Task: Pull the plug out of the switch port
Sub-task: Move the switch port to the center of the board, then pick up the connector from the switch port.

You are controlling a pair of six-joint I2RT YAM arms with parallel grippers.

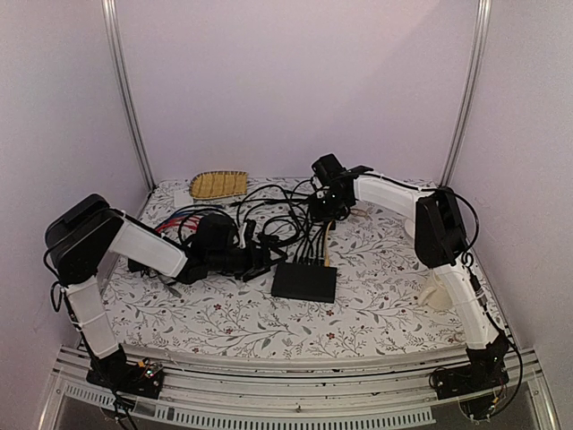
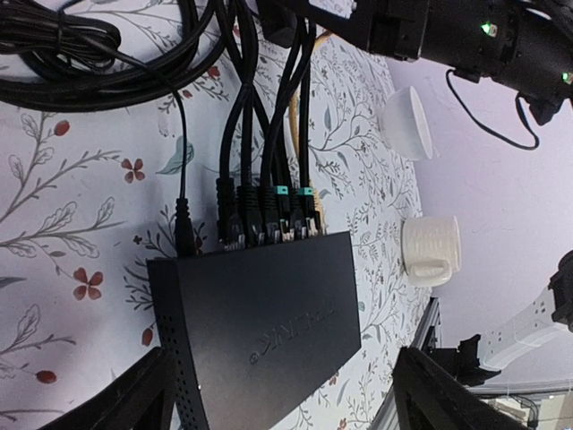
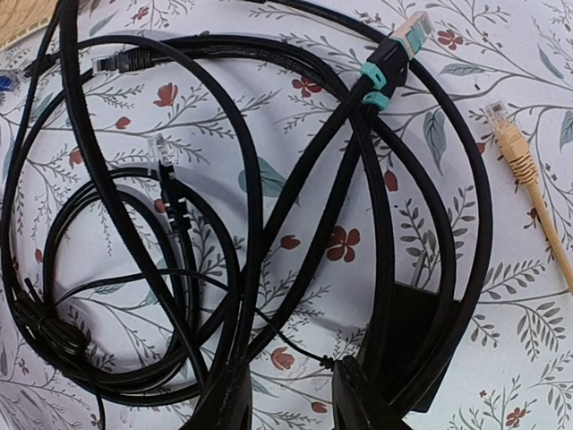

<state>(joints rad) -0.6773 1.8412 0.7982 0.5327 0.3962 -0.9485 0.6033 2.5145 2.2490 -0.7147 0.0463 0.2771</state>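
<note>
The switch (image 1: 304, 281) is a flat black box in the middle of the table. In the left wrist view the switch (image 2: 260, 331) has several plugs (image 2: 266, 218) in its far edge: black ones, two with teal boots, a beige one at the right end. A power lead (image 2: 183, 229) enters at its left. My left gripper (image 2: 286, 408) is open, its fingers (image 2: 134, 399) wide apart by the switch's back left corner, touching nothing. My right gripper (image 3: 288, 399) is partly shut and low over a tangle of black cables (image 3: 224, 224), behind the switch (image 1: 325, 213).
Loose plug ends lie on the floral cloth: a teal-booted one (image 3: 394, 55) and a beige one (image 3: 512, 148). A black adapter block (image 3: 421, 349) sits by the right fingers. A white cup (image 2: 431, 251) and white bowl (image 2: 407, 121) stand right of the switch. A woven tray (image 1: 219, 184) lies at the back.
</note>
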